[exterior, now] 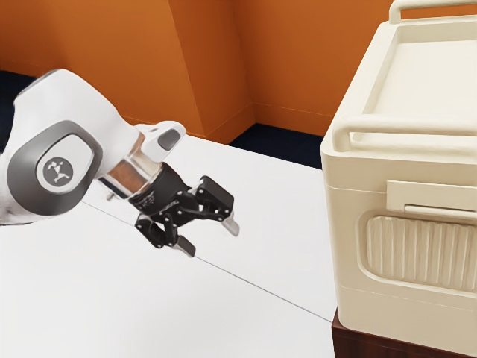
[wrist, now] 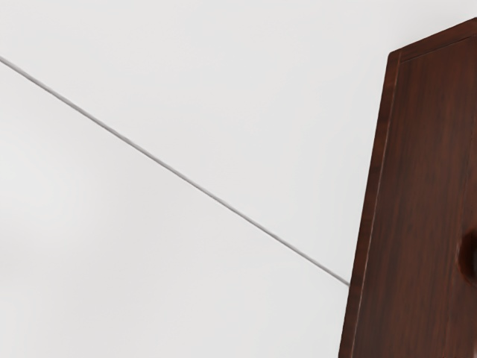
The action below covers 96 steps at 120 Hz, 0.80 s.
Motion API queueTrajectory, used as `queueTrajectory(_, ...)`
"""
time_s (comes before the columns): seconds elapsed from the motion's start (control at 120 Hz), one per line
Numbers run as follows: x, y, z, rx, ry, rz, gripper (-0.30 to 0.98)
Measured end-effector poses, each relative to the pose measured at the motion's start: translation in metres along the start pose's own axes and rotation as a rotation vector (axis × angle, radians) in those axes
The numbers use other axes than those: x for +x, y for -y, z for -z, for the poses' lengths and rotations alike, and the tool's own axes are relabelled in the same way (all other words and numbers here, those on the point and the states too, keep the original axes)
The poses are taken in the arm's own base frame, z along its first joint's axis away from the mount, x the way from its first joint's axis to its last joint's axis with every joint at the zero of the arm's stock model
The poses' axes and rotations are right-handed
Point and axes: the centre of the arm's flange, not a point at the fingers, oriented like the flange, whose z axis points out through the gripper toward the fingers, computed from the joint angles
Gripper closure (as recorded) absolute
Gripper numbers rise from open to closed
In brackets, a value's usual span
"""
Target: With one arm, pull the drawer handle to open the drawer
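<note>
Your gripper (exterior: 213, 242) hangs over the white surface (exterior: 253, 328), fingers (exterior: 232, 226) apart, nothing between them. The white surface's thin seam (exterior: 261, 287) runs toward the dark wooden unit (wrist: 425, 171), passing beneath your gripper.

Handle: my read is the dark round knob (wrist: 467, 256) on the wooden unit, set in from the long edge and cut off by the wrist view. Can't tell its depth or full shape. You're not at grasp yet; bring the hand over and line up on it first.

Grip: straddle the knob, pads on opposite sides, as close to its base as you can get. Expect it hard, maybe polished, so a tip-only hold could slip. Close firmly, then pull slow and square to the front. Drawer likely runs stiff at first, then frees up; a sideways pull could bind it.

Watch the bulky cream box (exterior: 350, 224) standing on the wood. Looks rigid; weight unknown. Jerk the drawer and the unit may shift with it. Orange wall (exterior: 291, 60) is beyond, out of your way.
</note>
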Motion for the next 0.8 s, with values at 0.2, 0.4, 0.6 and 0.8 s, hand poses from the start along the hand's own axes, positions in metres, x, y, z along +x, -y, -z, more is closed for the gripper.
queueTrajectory(0.2,-0.003,-0.031,-0.026,-0.046,0.003,-0.002,0.00)
queueTrajectory(0.4,-0.007,-0.058,-0.042,-0.085,0.013,-0.003,0.00)
queueTrajectory(0.6,-0.011,-0.074,-0.062,-0.091,0.034,-0.004,0.00)
queueTrajectory(0.8,-0.003,-0.086,-0.074,-0.098,0.027,0.003,0.00)
